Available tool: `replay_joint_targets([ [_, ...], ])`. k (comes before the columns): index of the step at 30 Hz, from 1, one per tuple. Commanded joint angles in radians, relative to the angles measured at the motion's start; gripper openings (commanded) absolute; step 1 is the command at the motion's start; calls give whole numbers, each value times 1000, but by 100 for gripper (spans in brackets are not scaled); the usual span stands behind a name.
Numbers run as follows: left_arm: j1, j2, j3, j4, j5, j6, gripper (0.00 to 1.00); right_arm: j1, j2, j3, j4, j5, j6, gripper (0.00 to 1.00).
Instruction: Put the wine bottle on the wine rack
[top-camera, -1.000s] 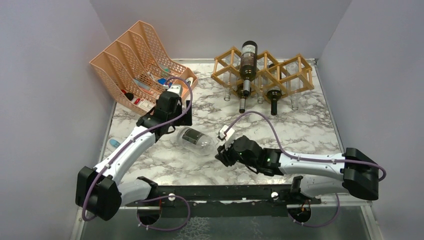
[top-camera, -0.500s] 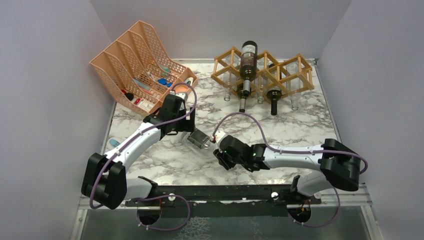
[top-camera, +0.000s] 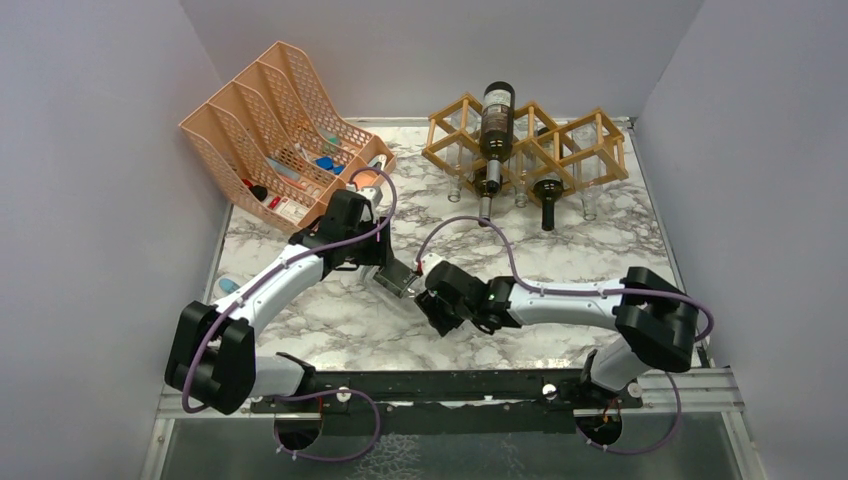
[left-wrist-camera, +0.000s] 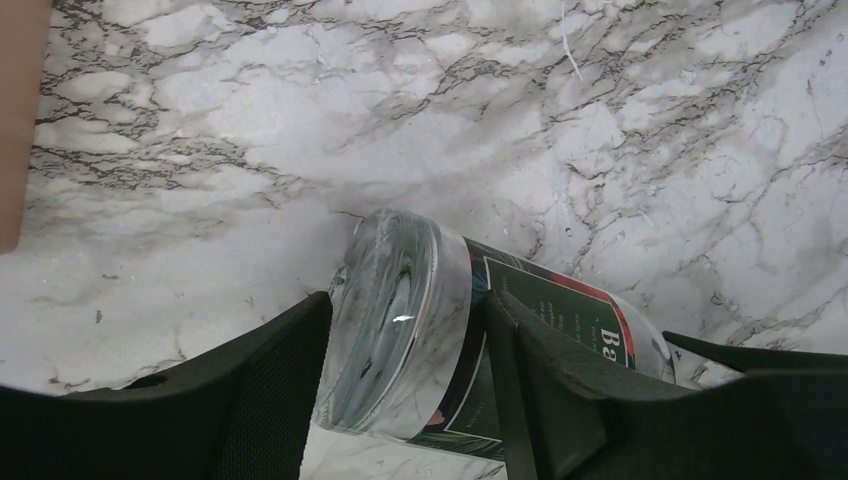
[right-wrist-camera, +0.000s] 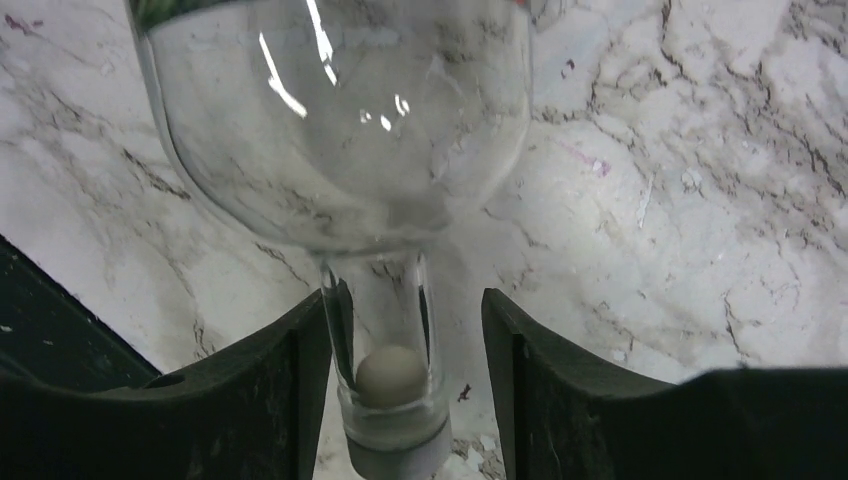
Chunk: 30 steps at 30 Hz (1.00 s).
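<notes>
Marble table shows bare by the arm bases; at its middle the clear wine bottle lies sideways between both arms. The left gripper is closing around the bottle's base end, probably to carry it, while the right gripper stands parted around the neck, clear of the glass. Beyond, open marble leads to the wine rack against the back wall, with dark bottles in it; its free cells are hard to judge. A peach organiser crowds the far left
</notes>
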Motion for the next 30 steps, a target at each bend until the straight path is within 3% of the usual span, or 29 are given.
replay_joint_targets([
  [1, 3, 25, -18, -20, 31, 6, 60, -11, 67, 87, 8, -3, 3, 59],
  [15, 4, 28, -17, -20, 44, 10, 55, -26, 187, 118, 75, -71, -8, 55],
  [20, 4, 32, -17, -21, 49, 5, 54, -34, 227, 114, 96, -71, -2, 49],
  [22, 4, 32, -15, -20, 54, 4, 54, -34, 229, 107, 111, -57, -2, 39],
  [26, 3, 8, 6, -13, 72, 2, 54, -34, 187, 91, 133, -9, 0, 7],
  [27, 4, -1, 13, -10, 70, 1, 55, -34, 171, 88, 139, 1, -3, 2],
  [30, 4, -29, 42, 1, 57, -8, 58, -34, 124, 95, 130, 28, -22, 1],
])
